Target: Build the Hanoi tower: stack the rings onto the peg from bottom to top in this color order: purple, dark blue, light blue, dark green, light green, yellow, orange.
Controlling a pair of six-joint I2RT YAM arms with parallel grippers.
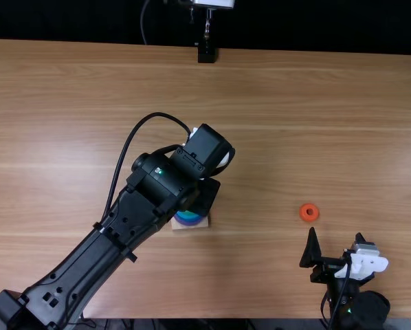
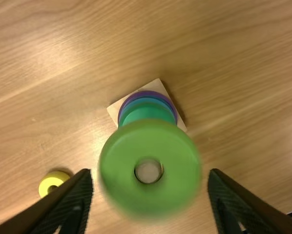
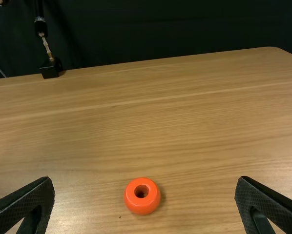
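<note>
Left hand (image 1: 205, 196): fingers apart. Light green ring (image 2: 121, 170): between them, peg (image 2: 148, 172) showing through its hole. Beneath: stacked rings (image 2: 146, 112), square base (image 2: 115, 108). Yellow ring (image 2: 47, 184): worktop (image 1: 260, 110), apart from base. Right hand (image 1: 336, 234): spread wide, empty. Orange ring (image 1: 304, 218): near its fingertips.

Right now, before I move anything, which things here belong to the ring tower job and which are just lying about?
For the job:
wooden base
peg
purple ring
light blue ring
dark green ring
light green ring
yellow ring
orange ring

Not for the job:
black stand foot, far side of table
thin cable behind it
</note>
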